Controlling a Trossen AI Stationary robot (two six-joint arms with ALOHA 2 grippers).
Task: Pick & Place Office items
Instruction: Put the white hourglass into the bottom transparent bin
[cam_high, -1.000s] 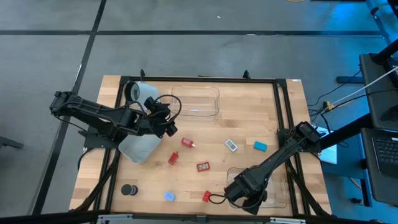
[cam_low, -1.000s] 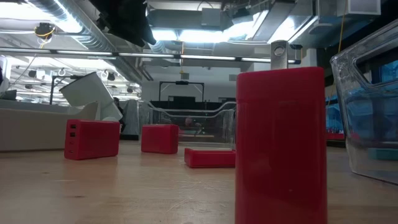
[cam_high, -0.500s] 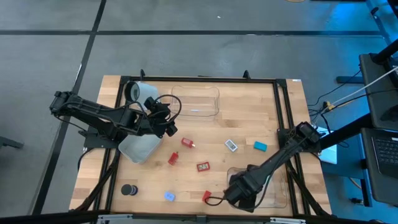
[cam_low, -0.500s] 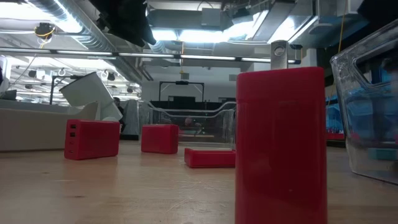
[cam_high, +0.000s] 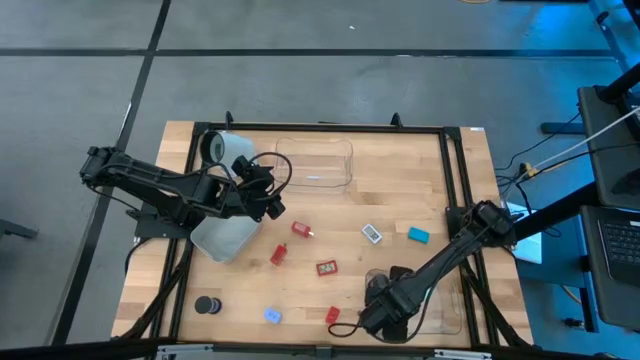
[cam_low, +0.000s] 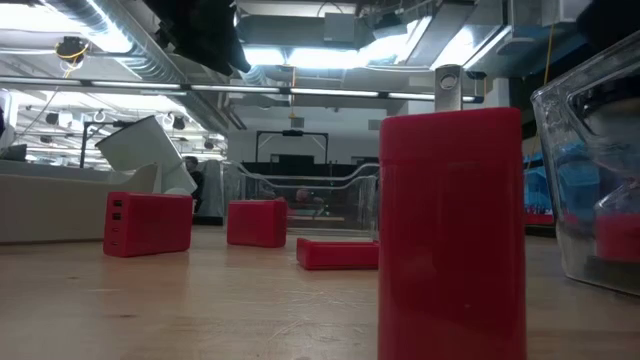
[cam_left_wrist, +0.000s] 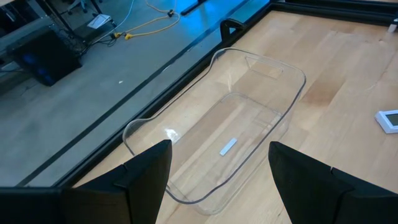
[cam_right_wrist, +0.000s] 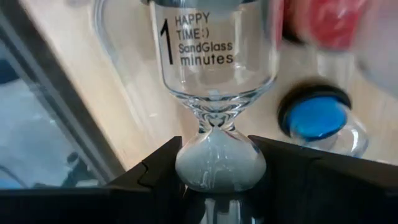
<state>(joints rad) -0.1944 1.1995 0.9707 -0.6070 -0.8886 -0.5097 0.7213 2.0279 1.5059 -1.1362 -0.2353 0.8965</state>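
Observation:
My right gripper (cam_high: 385, 312) hangs over the clear tray (cam_high: 440, 300) at the near right and is shut on a glass sandglass (cam_right_wrist: 214, 74) printed "1 minutes". A blue puck with a black rim (cam_right_wrist: 317, 115) lies in that tray beside it. Red blocks (cam_high: 299, 229) (cam_high: 327, 267) (cam_high: 333, 316), a white piece (cam_high: 372, 233), a teal piece (cam_high: 418, 234), a small blue piece (cam_high: 272, 315) and a black puck (cam_high: 207, 305) lie on the wood. My left gripper (cam_high: 272, 203) waits open at the far left, facing a second clear tray (cam_left_wrist: 217, 130). My right gripper pinches the sandglass by its bulb full of white sand (cam_right_wrist: 217, 163), just behind the narrow waist, one finger (cam_right_wrist: 158, 171) on each side. The fingers point steeply down, along the sandglass. The clear printed bulb stands out beyond the fingertips; its far end is out of the picture.
A large white-grey cylinder (cam_high: 225, 235) lies under the left arm. In the low view a red block (cam_low: 450, 230) stands close in front, with more red blocks (cam_low: 147, 222) (cam_low: 257, 222) behind it and the near tray's wall (cam_low: 585, 150) at the right.
My right gripper has sunk a little toward the near tray and tipped and rolled steeper downward, still shut on the sandglass. In the low view a red and pale shape now shows behind the tray's wall. My left arm has kept still.

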